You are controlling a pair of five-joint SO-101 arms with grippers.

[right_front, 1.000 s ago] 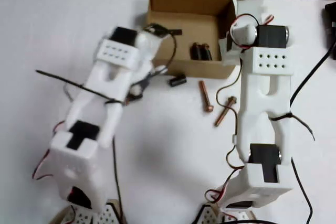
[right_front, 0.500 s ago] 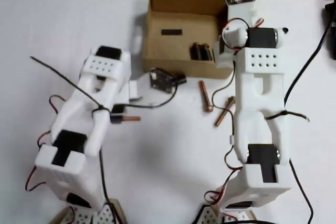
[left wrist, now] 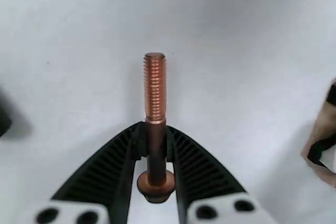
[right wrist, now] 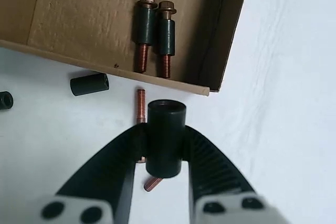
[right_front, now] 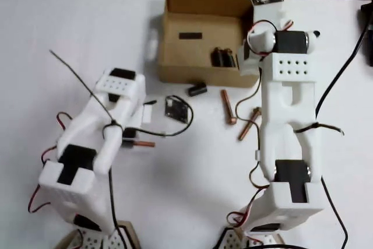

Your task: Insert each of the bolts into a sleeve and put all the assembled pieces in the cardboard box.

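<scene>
Left arm has pulled back from the front of the cardboard box toward its own base over the last second. It brings a bolt with it. Your left gripper has its fingers clenched on the shank just above the head, threads pointing out ahead. From above, the bolt sits level, low over the desk, tip toward the right arm.

Right arm has not moved in the last half second. Your right gripper has its fingers grasping a sleeve on end, bore open toward the wrist camera, near the box's right front corner.

Reading: both halves of the next piece are in hand, but well apart and not lined up. Bolt axis and bore need to agree before you push.

Count so far:
- Two assembled pieces lie side by side inside the box.
- Two loose bolts lie on the desk just in front of the box.
- One loose sleeve lies on its side against the box's front wall.

In the way:
- The loose bolts and the sleeve lie between the two grippers, so a low sweep would likely scatter them.
- A small dark board on a thin cable hangs near the held bolt. Judged a snag risk.
</scene>
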